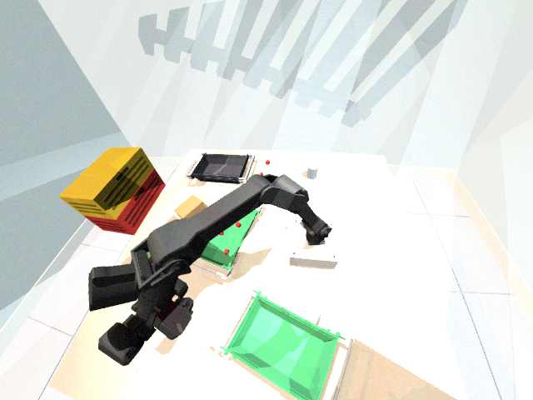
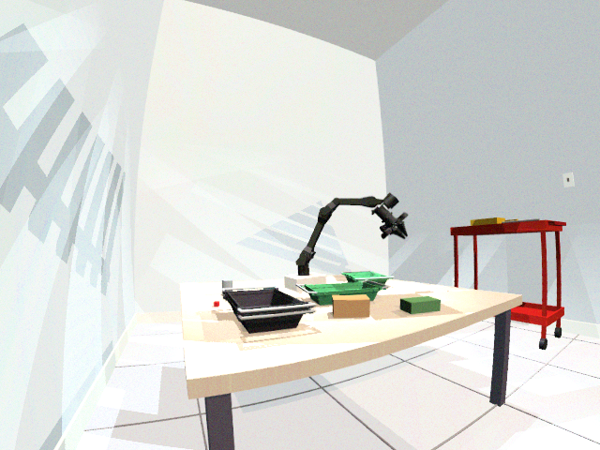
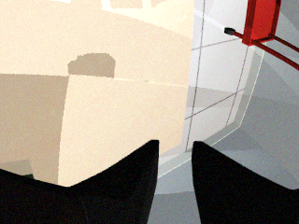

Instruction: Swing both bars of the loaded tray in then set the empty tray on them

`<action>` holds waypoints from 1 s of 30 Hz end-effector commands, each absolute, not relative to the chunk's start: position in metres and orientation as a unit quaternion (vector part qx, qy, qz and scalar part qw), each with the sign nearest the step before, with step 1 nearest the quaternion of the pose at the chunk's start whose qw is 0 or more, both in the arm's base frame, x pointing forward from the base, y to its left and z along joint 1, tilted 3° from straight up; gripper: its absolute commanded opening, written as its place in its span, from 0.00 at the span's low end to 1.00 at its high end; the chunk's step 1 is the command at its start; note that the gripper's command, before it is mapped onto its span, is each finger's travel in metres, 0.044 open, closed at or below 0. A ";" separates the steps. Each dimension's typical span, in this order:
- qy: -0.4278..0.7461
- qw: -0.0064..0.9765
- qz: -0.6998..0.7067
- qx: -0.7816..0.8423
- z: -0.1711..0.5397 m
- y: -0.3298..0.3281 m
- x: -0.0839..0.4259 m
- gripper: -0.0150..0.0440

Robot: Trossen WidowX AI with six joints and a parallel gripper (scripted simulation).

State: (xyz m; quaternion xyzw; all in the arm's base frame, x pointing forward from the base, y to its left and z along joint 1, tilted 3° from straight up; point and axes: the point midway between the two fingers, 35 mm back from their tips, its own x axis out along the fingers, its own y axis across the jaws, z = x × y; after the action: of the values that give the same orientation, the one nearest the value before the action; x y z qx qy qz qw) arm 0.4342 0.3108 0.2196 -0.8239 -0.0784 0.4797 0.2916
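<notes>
The loaded green tray [image 1: 240,241] [image 2: 320,294] stands mid-table with small red blocks [image 1: 237,224] inside; the arm hides part of it in the top view. Its near wire bar [image 1: 213,272] lies out beyond the tray's end. Its far bar is mostly hidden by the arm. The empty green tray [image 1: 280,344] [image 2: 361,278] lies apart from it, at the front in the top view, with a bar [image 1: 344,367] out past its right end. My gripper [image 2: 405,236] [image 3: 176,148] is high above the table, away from both trays, tilted downward. Its fingers stand a narrow gap apart with nothing between them.
A black tray [image 1: 221,165] [image 2: 266,314] with wire bars stands beyond the loaded tray. A tan block [image 1: 190,207] [image 2: 351,307], a green block [image 2: 419,305] and a grey cylinder [image 1: 311,172] [image 2: 226,284] are on the table. A red cart [image 2: 508,227] [image 3: 262,23] stands past its edge.
</notes>
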 end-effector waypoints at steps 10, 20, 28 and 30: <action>0.126 0.147 0.645 -0.740 0.082 0.132 0.445 0.39; 0.154 0.126 0.681 -0.705 0.061 0.098 0.435 0.39; 0.154 0.126 0.681 -0.705 0.033 0.097 0.437 0.39; 0.154 0.126 0.681 -0.705 0.023 0.096 0.437 0.39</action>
State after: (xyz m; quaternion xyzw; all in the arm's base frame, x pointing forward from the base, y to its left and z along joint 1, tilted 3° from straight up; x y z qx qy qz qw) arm 0.4403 0.0986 0.0413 -0.7100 0.1519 0.6750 0.1314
